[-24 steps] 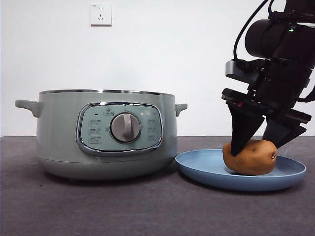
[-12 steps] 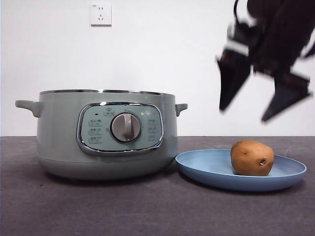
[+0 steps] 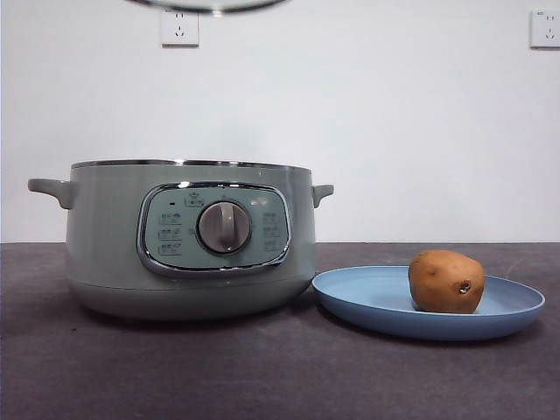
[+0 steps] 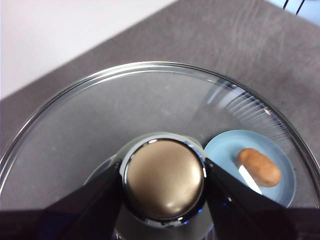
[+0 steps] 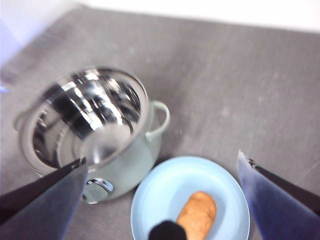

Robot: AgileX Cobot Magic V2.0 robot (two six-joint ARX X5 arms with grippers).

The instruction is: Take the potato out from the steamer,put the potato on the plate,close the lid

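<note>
The potato (image 3: 446,282) lies on the light-blue plate (image 3: 367,302), to the right of the pale-green steamer (image 3: 105,236), which stands open. Only the chrome rim of the lid (image 3: 210,5) shows at the top edge of the front view, high above the steamer. My left gripper (image 4: 164,180) is shut on the lid's knob (image 4: 164,170) and holds the glass lid (image 4: 100,115) in the air. Through the glass I see the plate (image 4: 225,150) and potato (image 4: 259,167). My right gripper (image 5: 161,159) is open and empty, high above the steamer (image 5: 145,150), plate (image 5: 165,200) and potato (image 5: 197,215).
The steamer's control panel with its grey dial (image 3: 224,227) faces the front. Side handles (image 3: 48,188) stick out from the pot. Dark grey table (image 3: 280,376) runs in front, white wall with sockets (image 3: 179,24) behind.
The right gripper let go of the potato, rose from the plate and left the front view. The potato settled slightly on the plate. The lid's rim has come into view at the top.
</note>
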